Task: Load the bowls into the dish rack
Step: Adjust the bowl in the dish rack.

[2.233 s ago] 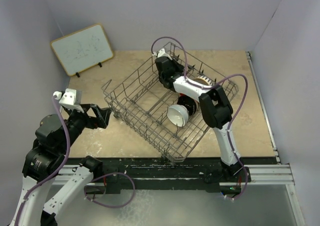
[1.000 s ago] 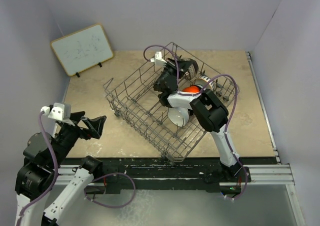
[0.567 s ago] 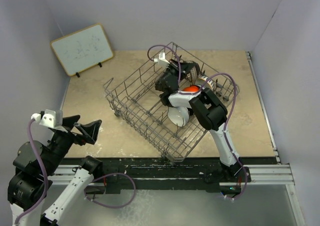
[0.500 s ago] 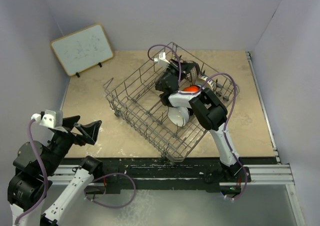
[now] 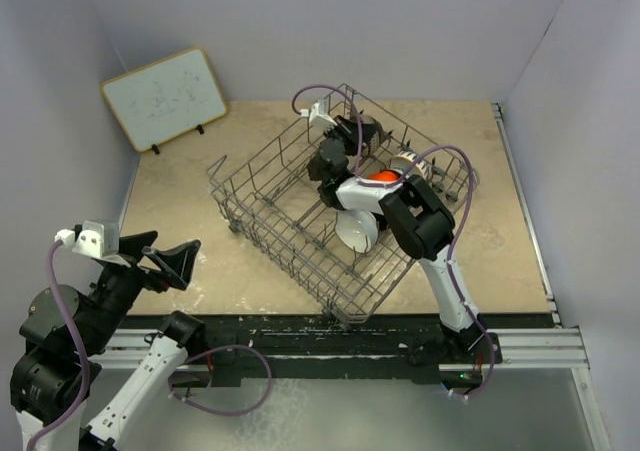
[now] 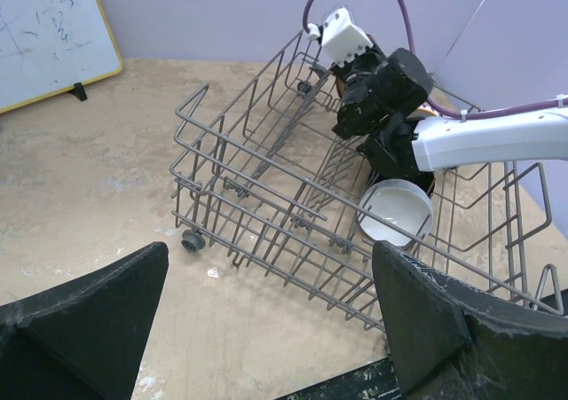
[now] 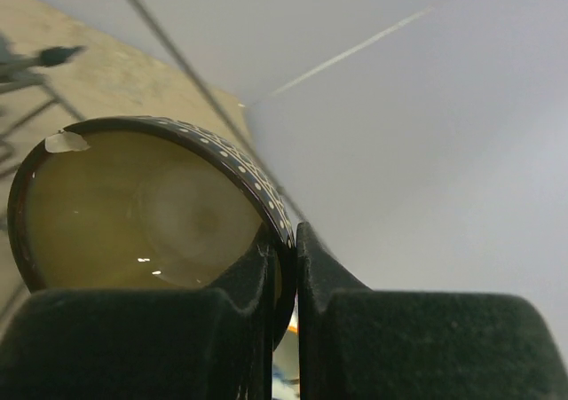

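Note:
The grey wire dish rack (image 5: 285, 226) sits skewed on the table and also shows in the left wrist view (image 6: 257, 196). My right gripper (image 5: 345, 139) is shut on the rim of the brown bowl with cream inside (image 7: 133, 205), holding it on edge over the rack's far corner (image 5: 364, 129). A white bowl (image 5: 356, 229) stands on edge in the rack and is also in the left wrist view (image 6: 395, 212). An orange-red bowl (image 5: 381, 178) and a patterned bowl (image 5: 408, 163) sit behind the right arm. My left gripper (image 5: 165, 261) is open and empty, left of the rack (image 6: 266, 329).
A whiteboard (image 5: 165, 96) leans at the far left wall. Purple-grey walls close in the table on three sides. The rack has small wheels (image 6: 189, 239) and upright tines. The black table rail (image 5: 330, 336) runs along the near edge.
My left arm has drawn back toward the near left, away from the rack. My right gripper has risen and turned with the brown bowl, uncovering the orange-red bowl, then shifted slightly left.

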Controlling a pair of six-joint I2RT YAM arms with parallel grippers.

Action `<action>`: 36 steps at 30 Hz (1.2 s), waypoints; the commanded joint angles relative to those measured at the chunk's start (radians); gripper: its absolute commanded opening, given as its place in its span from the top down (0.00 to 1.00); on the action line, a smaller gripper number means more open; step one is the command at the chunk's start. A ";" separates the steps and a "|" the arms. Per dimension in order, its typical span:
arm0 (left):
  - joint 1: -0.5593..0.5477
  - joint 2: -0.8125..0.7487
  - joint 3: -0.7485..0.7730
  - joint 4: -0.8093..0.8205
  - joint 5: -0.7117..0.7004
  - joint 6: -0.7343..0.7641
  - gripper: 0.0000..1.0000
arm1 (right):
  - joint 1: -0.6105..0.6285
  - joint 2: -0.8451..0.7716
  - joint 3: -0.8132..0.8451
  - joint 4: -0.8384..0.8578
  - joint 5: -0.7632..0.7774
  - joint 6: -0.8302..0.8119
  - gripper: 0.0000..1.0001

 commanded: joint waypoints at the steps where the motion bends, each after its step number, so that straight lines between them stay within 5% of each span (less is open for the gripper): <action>1: 0.002 0.000 0.028 0.013 -0.013 -0.010 0.01 | 0.002 -0.030 0.022 -0.363 -0.010 0.382 1.00; 8: 0.002 0.000 0.033 0.020 -0.017 -0.006 0.01 | -0.001 -0.083 0.110 -0.991 -0.241 0.914 1.00; 28: 0.002 -0.009 0.030 0.044 -0.017 0.003 0.01 | -0.025 -0.342 0.292 -1.574 -0.884 1.280 1.00; 36: 0.002 -0.021 0.030 0.058 -0.015 0.004 0.01 | -0.058 -0.437 0.317 -1.610 -1.084 1.341 1.00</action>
